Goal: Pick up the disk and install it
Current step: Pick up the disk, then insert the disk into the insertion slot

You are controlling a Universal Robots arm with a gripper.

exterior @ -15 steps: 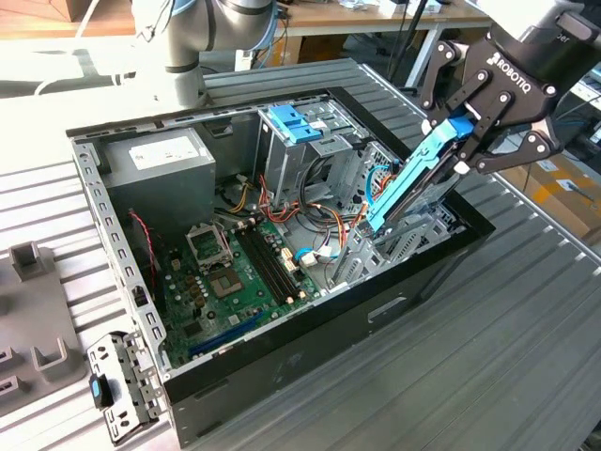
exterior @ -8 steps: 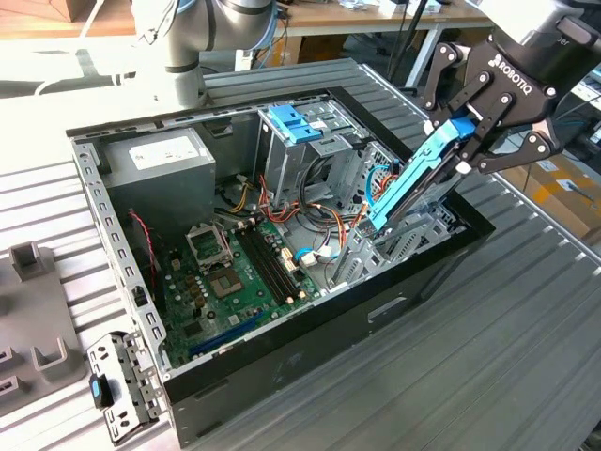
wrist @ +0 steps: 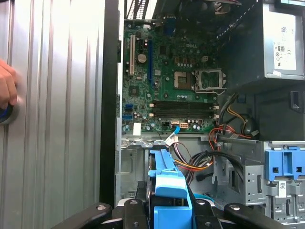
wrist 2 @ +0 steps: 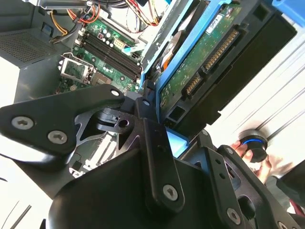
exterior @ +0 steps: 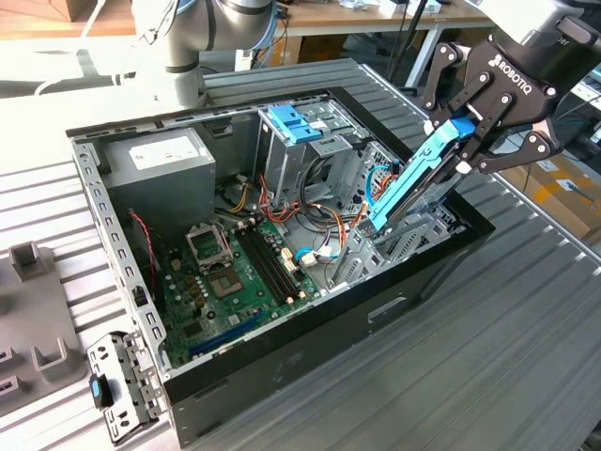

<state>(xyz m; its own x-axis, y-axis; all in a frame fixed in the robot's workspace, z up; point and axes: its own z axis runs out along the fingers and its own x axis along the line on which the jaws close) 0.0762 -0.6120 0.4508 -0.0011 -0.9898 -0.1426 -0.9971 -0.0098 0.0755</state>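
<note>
Holding the disk [exterior: 410, 183] aslant over the open black computer case [exterior: 310, 329].

Clenched on the disk's upper end with the black, bolted link-arm gripper [exterior: 458, 141], against smooth blue plastic rails [wrist: 167, 183]. Tilted steeply, lower end down at the perforated sheet-metal bay [exterior: 427, 225] on the case's side toward the exterior view's right. Showing a flat green circuit board [wrist 2: 200, 64] with a black connector strip in the second wrist view. Deeper inside the case: green motherboard [exterior: 225, 272] with long black memory slots, boxy grey power supply [exterior: 160, 164] bearing a white sticker, light-blue bracket [exterior: 296, 122] atop the tall metal cage [exterior: 282, 164], loose red, orange and yellow wires [exterior: 324, 218]. Under the case, ribbed grey metal table [exterior: 507, 329].
</note>
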